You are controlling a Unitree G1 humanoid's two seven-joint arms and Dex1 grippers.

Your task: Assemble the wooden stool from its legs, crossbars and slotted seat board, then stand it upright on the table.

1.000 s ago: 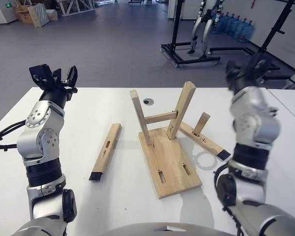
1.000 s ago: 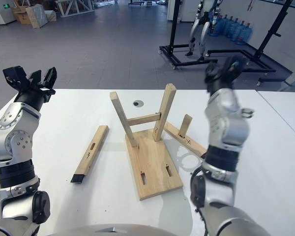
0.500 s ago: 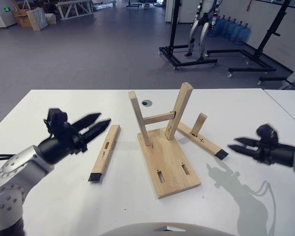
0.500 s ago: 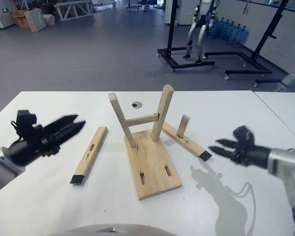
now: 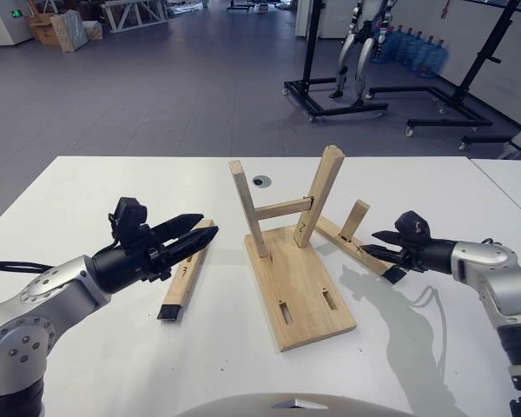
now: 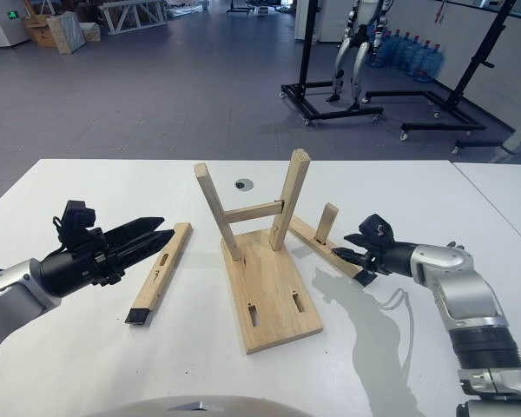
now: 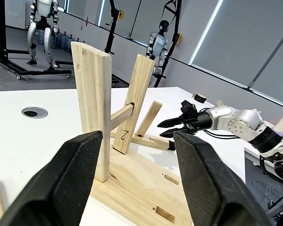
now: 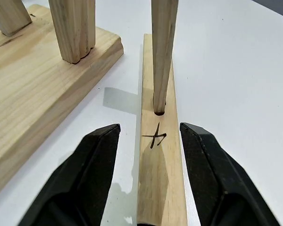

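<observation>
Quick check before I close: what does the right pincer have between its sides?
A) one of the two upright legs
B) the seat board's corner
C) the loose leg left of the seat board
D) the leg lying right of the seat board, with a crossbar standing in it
D: in the right wrist view the open right pincer frames the lying leg, just short of the crossbar standing in its slot.
</observation>
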